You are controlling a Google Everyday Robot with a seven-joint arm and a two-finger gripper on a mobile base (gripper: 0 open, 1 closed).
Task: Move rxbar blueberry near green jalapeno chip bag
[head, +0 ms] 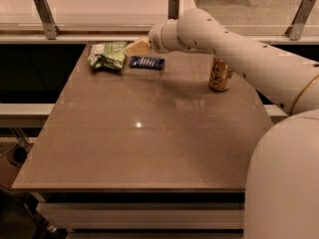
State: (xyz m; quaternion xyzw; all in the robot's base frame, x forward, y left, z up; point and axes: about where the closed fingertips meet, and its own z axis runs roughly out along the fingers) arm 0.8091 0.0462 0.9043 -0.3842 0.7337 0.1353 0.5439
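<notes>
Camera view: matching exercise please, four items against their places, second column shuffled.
1. rxbar blueberry
2. green jalapeno chip bag
3. drink can
4. gripper

A. far left corner of the table
B. upright, right side
C. lying flat, just right of the bag
D. far edge, just behind the bar

Pairs: 1-C, 2-A, 3-B, 4-D

No words or numbers can be read anywhere. The rxbar blueberry [147, 62], lying flat on the table [149, 153], carries rows of white lettering too small to make out. The orange can [220, 74] shows dark markings, also unreadable. The gripper [138, 47] hangs just behind the bar, beside the green jalapeno chip bag [107, 55].
</notes>
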